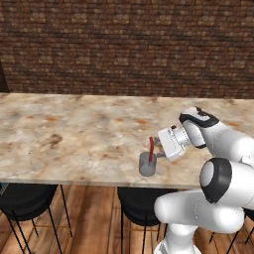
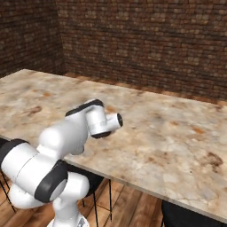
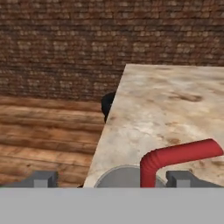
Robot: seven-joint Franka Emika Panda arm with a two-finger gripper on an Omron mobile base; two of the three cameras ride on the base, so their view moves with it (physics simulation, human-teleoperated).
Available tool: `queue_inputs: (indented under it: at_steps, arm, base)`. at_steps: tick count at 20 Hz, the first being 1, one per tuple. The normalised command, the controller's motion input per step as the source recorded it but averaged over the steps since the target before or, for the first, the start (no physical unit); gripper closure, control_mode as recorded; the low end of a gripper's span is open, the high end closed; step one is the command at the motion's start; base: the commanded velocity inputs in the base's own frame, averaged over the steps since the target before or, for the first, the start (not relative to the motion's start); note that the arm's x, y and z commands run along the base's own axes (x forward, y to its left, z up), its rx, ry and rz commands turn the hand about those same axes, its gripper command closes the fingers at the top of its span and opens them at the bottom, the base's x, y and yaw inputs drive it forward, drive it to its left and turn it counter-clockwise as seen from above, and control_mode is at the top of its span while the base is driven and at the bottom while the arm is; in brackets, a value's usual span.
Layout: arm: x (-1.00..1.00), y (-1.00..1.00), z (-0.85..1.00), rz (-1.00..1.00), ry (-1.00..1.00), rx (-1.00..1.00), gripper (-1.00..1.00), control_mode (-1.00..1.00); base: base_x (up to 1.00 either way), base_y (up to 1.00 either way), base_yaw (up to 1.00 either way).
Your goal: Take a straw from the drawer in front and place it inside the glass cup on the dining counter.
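Note:
The red straw [image 1: 151,150] stands tilted in the small grey glass cup [image 1: 148,164], near the front edge of the beige marbled dining counter [image 1: 74,134]. My gripper [image 1: 158,148] hovers just right of the straw's top, jaws spread wide and holding nothing. In the hand view the straw [image 3: 175,155] rises from the glass cup's rim [image 3: 118,176] and bends off to the right, free between the two fingertips [image 3: 41,178] of the open gripper [image 3: 113,179]. The drawer is out of view.
Black round stools [image 1: 27,201] stand under the counter's front edge, one right below the cup [image 1: 139,203]. A brick wall [image 1: 124,44] runs behind the counter. In the right base view the counter [image 2: 177,133] stretches wide beyond my arm [image 2: 84,126].

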Motion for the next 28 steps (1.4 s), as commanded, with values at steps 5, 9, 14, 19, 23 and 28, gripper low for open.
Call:
queue_inputs:
  at_steps: [5, 9, 14, 19, 23, 28]
  arm:
    - [-0.04, -0.09, 0.00, -0.06, 0.00, -0.30, -1.00, -1.00]
    - [0.00, 0.00, 0.00, -0.12, 0.01, -0.30, -1.00, -1.00]
    - [0.00, -0.06, 0.00, -0.12, 0.06, -0.28, -1.00, -1.00]
    - [-0.21, -0.34, 0.01, -0.12, 0.08, -0.23, -1.00, -1.00]
    - [-0.45, -0.52, 0.13, -0.10, 0.10, -0.20, -1.00, -1.00]
    - [-0.82, -0.45, 0.03, -0.09, 0.10, -0.13, -1.00, -1.00]
  base:
    - [0.00, 0.00, 0.00]
    - [0.00, 0.00, 0.00]
    - [0.00, 0.00, 0.00]
    - [0.00, 0.00, 0.00]
    - [0.00, 0.00, 0.00]
    - [0.00, 0.00, 0.00]
